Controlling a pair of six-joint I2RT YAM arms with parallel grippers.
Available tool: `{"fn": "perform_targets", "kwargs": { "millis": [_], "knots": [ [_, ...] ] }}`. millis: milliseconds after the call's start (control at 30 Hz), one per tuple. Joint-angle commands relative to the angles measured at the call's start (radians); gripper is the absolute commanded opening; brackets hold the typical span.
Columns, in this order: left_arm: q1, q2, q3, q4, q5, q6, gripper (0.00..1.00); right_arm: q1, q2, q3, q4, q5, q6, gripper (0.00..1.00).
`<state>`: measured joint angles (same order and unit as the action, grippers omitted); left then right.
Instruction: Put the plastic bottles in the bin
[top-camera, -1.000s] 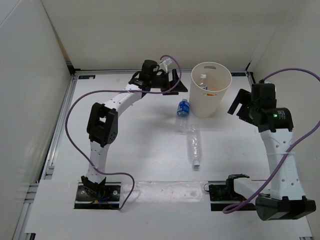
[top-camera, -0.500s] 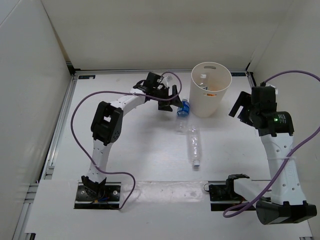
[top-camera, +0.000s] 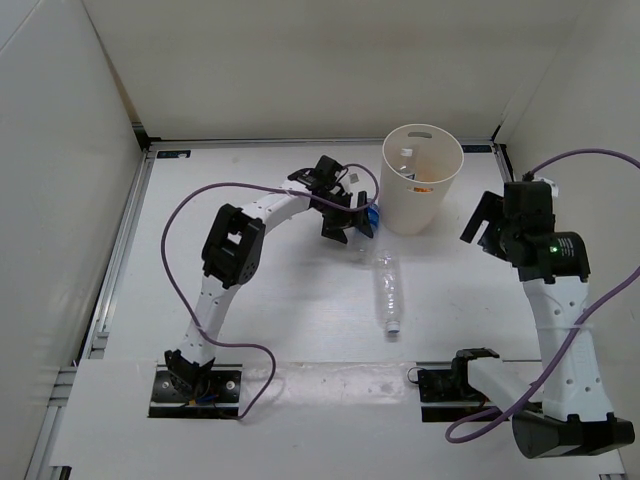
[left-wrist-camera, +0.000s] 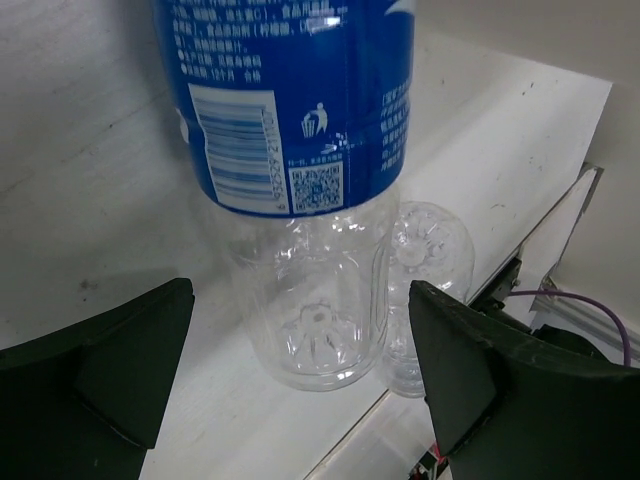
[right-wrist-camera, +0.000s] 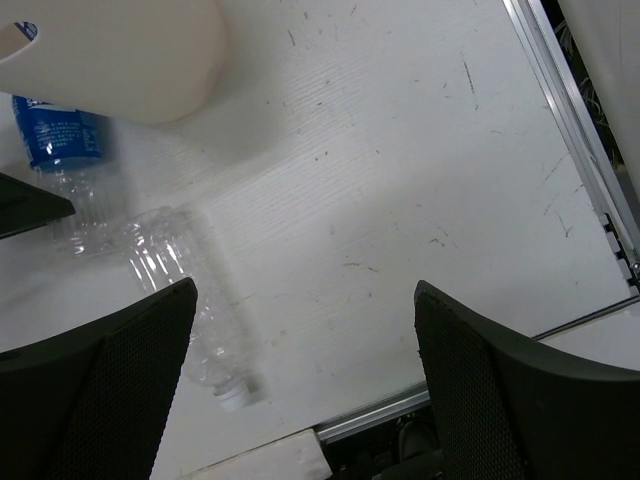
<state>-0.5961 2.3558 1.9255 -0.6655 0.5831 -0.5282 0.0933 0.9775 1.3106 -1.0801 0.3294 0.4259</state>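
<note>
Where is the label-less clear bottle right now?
Top view: the label-less clear bottle lies on its side right of centre, cap toward the bottom of the view, just nearer than the blue-labelled bottle and the white bin.

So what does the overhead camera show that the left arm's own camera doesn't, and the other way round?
Overhead only: the capped bottle inside the white bin, and the right gripper beside it. Left wrist only: the barcode and QR code on the label. Both: the blue-label bottle standing between the open left gripper fingers, the label-less bottle at its base.
</note>
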Motion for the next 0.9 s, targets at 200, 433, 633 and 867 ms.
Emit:
{"fn": "perform_targets", "kwargs": {
  "millis": [200,433,633,867],
  "knots": [
    [-0.014,0.080,0.184,-0.112,-0.016,0.007,0.90,0.020,-0.031,-0.017,-0.021,0.057,-0.013,0.90],
    [-0.013,0.106,0.196,-0.112,0.009,-0.001,0.79,0.043,-0.022,-0.013,-0.017,0.080,-0.019,0.90],
    [-0.004,0.094,0.178,-0.114,0.041,0.016,0.61,0.063,-0.003,-0.010,-0.001,0.083,-0.019,0.90],
    [0.054,0.007,0.174,-0.152,-0.006,0.082,0.50,0.077,0.013,-0.027,0.032,0.065,-0.006,0.90]
  ]
}}
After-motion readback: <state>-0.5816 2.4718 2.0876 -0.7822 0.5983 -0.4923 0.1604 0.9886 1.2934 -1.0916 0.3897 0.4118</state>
